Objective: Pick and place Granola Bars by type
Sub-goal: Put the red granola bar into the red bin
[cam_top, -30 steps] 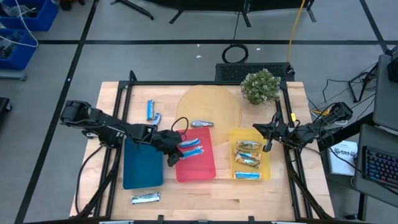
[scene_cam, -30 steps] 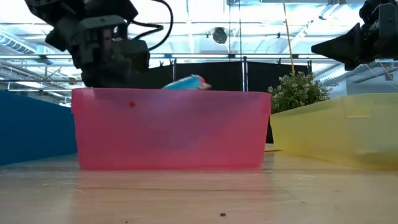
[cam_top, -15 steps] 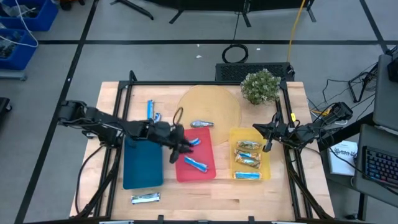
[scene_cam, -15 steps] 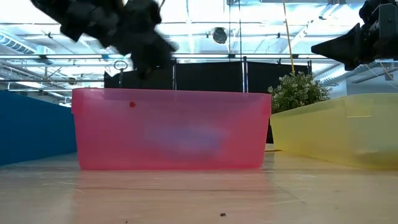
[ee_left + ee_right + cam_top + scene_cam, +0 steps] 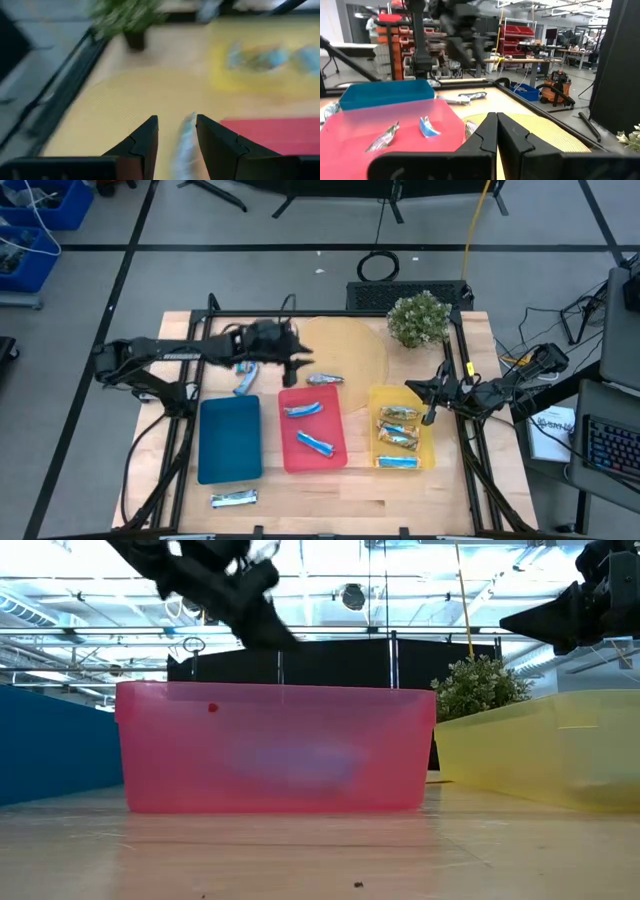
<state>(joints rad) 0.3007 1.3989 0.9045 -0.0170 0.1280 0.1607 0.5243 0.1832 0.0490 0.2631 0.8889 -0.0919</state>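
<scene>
My left gripper (image 5: 298, 368) hangs open over the table's far middle, at the edge of the round tan disc (image 5: 350, 345). A silver-blue Granola Bar (image 5: 325, 379) lies on the disc just beyond its fingertips (image 5: 186, 145), untouched. Two blue bars (image 5: 303, 409) (image 5: 318, 445) lie in the red tray (image 5: 335, 460). Four bars (image 5: 398, 438) lie in the yellow tray (image 5: 428, 450). Other bars lie loose on the table at the left (image 5: 245, 381) and near the front edge (image 5: 233, 498). My right gripper (image 5: 430, 408) is shut and waits at the right, beside the yellow tray.
An empty blue tray (image 5: 230, 438) lies left of the red one. A potted plant (image 5: 418, 318) stands at the far right of the table. A black frame (image 5: 210, 315) borders the tabletop. Bare wood runs along the front edge.
My left gripper has opened and let go of a blue bar, which now lies in the red tray. The gripper has then risen, rolled, and swung toward the table's far edge, ending over the disc's edge by the silver-blue bar.
</scene>
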